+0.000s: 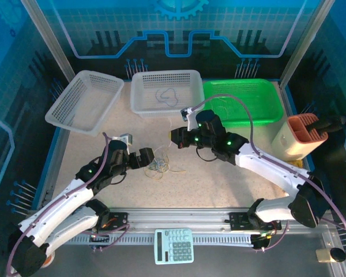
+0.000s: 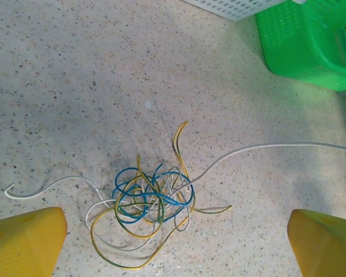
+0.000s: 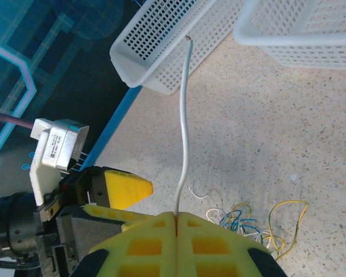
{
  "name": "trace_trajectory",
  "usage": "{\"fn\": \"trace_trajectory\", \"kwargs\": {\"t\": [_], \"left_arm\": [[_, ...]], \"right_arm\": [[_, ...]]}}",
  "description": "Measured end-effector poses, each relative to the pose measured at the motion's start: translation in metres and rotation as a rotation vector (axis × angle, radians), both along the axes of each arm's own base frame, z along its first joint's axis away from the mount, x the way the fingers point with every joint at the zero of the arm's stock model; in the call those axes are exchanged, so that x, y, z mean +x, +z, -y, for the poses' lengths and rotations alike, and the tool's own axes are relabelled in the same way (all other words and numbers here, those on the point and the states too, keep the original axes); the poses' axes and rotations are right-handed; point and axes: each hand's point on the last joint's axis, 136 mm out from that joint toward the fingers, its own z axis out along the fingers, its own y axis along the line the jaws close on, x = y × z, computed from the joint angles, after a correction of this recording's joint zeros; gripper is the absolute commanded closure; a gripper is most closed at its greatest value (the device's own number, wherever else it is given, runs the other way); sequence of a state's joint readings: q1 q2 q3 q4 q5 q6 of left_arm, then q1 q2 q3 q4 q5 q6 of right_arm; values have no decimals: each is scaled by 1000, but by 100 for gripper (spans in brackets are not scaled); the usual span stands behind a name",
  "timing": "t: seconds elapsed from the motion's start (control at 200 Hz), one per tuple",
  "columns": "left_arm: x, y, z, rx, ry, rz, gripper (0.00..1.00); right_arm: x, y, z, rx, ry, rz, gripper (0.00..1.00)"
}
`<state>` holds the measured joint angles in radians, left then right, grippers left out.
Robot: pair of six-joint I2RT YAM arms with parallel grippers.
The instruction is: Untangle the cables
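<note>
The cables (image 2: 153, 202) lie as one tangle of blue, yellow and white loops on the speckled table, seen from above (image 1: 159, 167) between the two arms. My left gripper (image 2: 176, 231) hovers open just above the tangle, with a yellow finger (image 2: 26, 239) on either side and nothing between them. My right gripper (image 3: 177, 214) is shut on a white cable (image 3: 184, 115) whose free end sticks up out of its jaws. Its other end runs down into the tangle (image 3: 242, 222). From above, the right gripper (image 1: 174, 136) sits just behind and right of the pile.
Two white baskets (image 1: 83, 103) (image 1: 191, 98) and a green basket (image 1: 242, 101) line the back. The middle basket holds one loose cable loop (image 1: 167, 95). An orange-topped holder (image 1: 303, 135) stands at the right. A calculator (image 1: 173, 245) lies at the near edge.
</note>
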<state>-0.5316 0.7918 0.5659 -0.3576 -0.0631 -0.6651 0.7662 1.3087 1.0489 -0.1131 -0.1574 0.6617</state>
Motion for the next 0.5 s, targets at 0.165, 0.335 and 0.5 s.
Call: {"fn": "trace_trajectory", "kwargs": {"t": [0.165, 0.335, 0.5], "left_arm": [[-1, 3, 11, -11, -73, 14, 2], [-2, -3, 22, 7, -157, 13, 4], [-1, 2, 26, 15, -202, 53, 3]], "right_arm": [[-2, 9, 2, 6, 3, 16, 100], [-5, 25, 0, 31, 16, 38, 100], [-13, 48, -3, 82, 47, 76, 100]]}}
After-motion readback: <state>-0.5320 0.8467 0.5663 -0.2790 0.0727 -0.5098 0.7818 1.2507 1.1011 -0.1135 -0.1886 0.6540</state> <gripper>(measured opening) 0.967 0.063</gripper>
